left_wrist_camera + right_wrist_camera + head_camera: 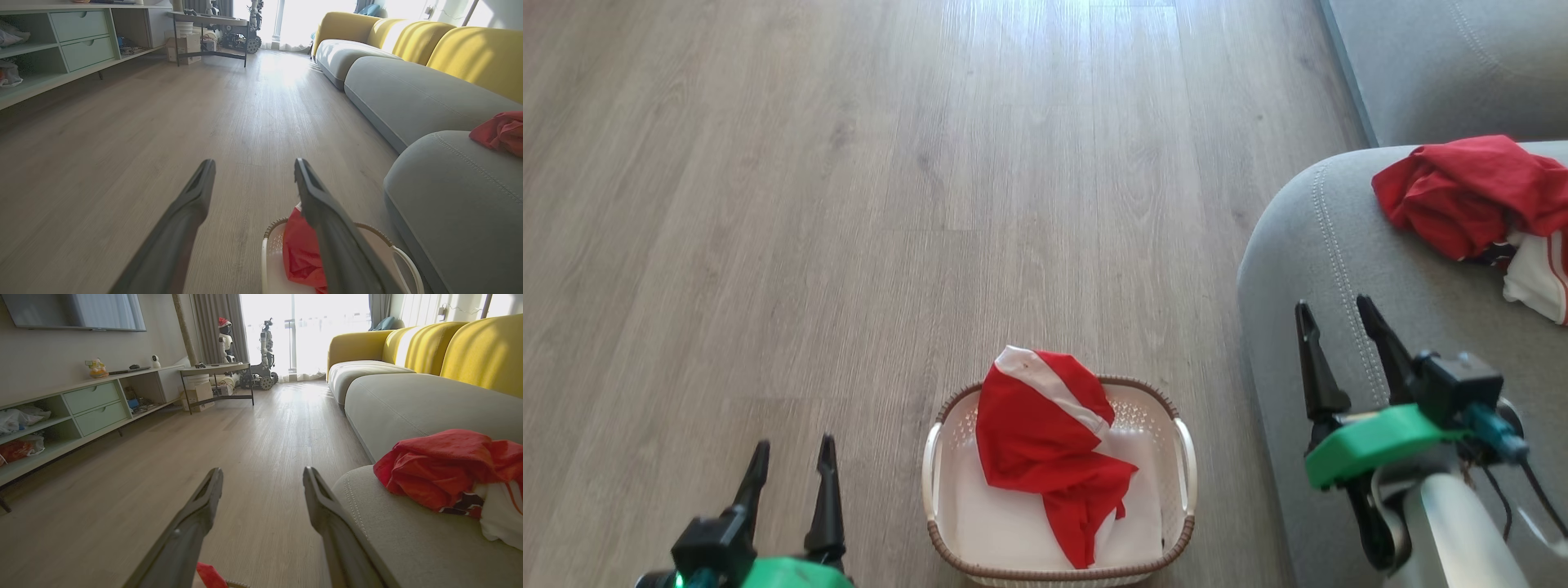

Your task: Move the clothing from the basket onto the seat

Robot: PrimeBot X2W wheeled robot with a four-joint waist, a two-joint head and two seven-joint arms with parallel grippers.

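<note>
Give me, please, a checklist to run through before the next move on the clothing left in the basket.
1. Left gripper open and empty: ok.
2. Right gripper open and empty: ok.
3. Red garment lies on top in the basket, uncovered: ok.
4. Basket stands upright on the floor, beside the seat: ok.
5. Bare seat area next to the garment already there: ok.
6. Whether more clothing lies under the red garment: cannot tell.
</note>
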